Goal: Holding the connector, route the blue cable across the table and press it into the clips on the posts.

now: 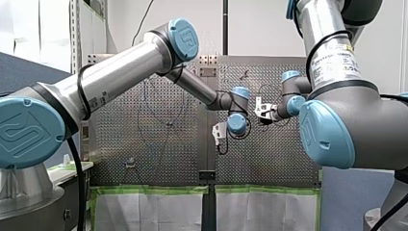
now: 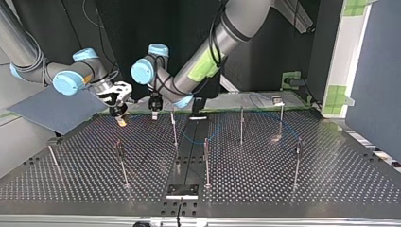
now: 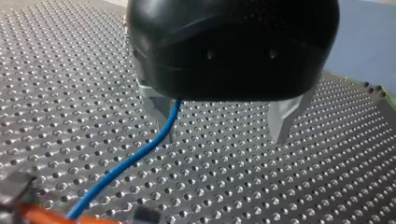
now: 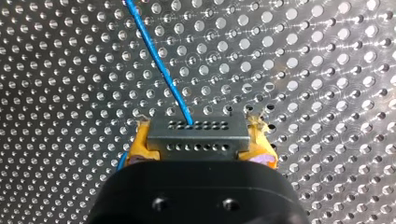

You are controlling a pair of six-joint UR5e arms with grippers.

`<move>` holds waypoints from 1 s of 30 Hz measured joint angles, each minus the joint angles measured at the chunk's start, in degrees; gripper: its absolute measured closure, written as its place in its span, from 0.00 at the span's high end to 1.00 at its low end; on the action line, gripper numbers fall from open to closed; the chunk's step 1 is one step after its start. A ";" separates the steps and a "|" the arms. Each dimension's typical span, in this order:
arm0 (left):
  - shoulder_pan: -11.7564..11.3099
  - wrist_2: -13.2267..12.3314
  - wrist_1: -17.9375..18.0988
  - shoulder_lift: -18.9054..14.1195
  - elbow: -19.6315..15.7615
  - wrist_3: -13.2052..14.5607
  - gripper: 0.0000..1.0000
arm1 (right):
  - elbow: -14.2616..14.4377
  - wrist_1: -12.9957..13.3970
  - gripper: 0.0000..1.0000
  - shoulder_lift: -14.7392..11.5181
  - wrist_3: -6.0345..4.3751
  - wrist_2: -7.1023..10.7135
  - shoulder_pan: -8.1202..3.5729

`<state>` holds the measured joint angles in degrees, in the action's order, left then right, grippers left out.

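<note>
Front view: two arms over one worktop (image 1: 154, 144); pincer states not readable here.

Top view: seven posts (image 2: 206, 161) upright, one blue cable (image 2: 189, 140) curving between them. Right pincer (image 2: 121, 118) and left pincer (image 2: 154, 112) raised, near each other.

Left wrist view: left pincer wide open, gripping nothing, cable passing just beside one finger (image 3: 159, 105).

Right wrist view: right pincer clenched on one connector (image 4: 197, 135), long axis across the yellow pads (image 4: 140, 144), cable leaving it ahead at a slant.
</note>
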<state>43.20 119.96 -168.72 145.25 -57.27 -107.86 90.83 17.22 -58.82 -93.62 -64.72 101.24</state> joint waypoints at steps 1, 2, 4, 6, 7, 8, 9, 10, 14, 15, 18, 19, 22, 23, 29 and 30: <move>0.08 -0.01 -0.10 0.05 0.08 -0.05 1.00 | 0.00 0.01 0.00 0.00 0.00 0.01 0.00; 0.15 0.01 -0.17 0.08 0.14 -0.09 1.00 | 0.00 0.01 0.00 -0.01 0.00 0.02 0.00; 0.34 0.08 -0.25 0.13 0.21 -0.15 1.00 | 0.00 0.02 0.00 -0.02 0.00 0.03 -0.02; 0.57 0.23 -0.25 0.13 0.23 -0.10 0.95 | 0.01 0.02 0.00 -0.02 0.00 0.03 -0.02; 0.66 0.33 -0.23 0.13 0.23 -0.02 0.83 | 0.00 0.02 0.00 -0.02 0.00 0.03 -0.03; 0.74 0.47 -0.20 0.13 0.23 0.06 0.65 | 0.01 0.02 0.00 -0.02 0.00 0.03 -0.01; 0.82 0.71 -0.17 0.13 0.24 0.12 0.65 | 0.01 0.02 0.00 -0.02 0.00 0.03 0.01; 0.86 0.91 -0.15 0.13 0.25 0.14 0.52 | 0.01 0.02 0.00 -0.02 0.00 0.03 0.05; 0.92 1.98 -0.07 0.10 0.42 0.07 0.09 | 0.01 0.02 0.00 -0.03 0.00 0.03 0.12; 0.93 2.47 -0.06 0.08 0.52 0.01 0.09 | 0.01 0.02 0.00 -0.03 0.00 0.03 0.13; 1.00 3.58 -0.10 0.08 0.93 -0.08 0.00 | 0.01 0.02 0.00 -0.03 0.00 0.03 0.20; 1.01 3.81 -0.14 0.07 1.09 -0.10 0.00 | 0.01 0.02 0.00 -0.03 0.00 0.03 0.22; 1.02 4.26 -0.40 0.07 1.65 -0.13 0.00 | 0.01 0.02 0.00 -0.03 0.00 0.03 0.29; 1.04 4.32 -0.59 0.07 1.81 -0.13 0.00 | 0.01 0.02 0.00 -0.03 0.00 0.03 0.29; 1.17 4.47 -1.84 0.01 2.67 -0.23 0.00 | 0.01 0.02 0.00 -0.06 0.00 0.03 0.31; 1.18 4.58 -2.18 -0.06 2.73 -0.41 0.00 | 0.01 0.02 0.00 -0.06 0.01 0.04 0.29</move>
<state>44.38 124.54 -170.91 145.19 -54.54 -108.26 90.84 17.24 -58.89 -93.61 -64.69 101.53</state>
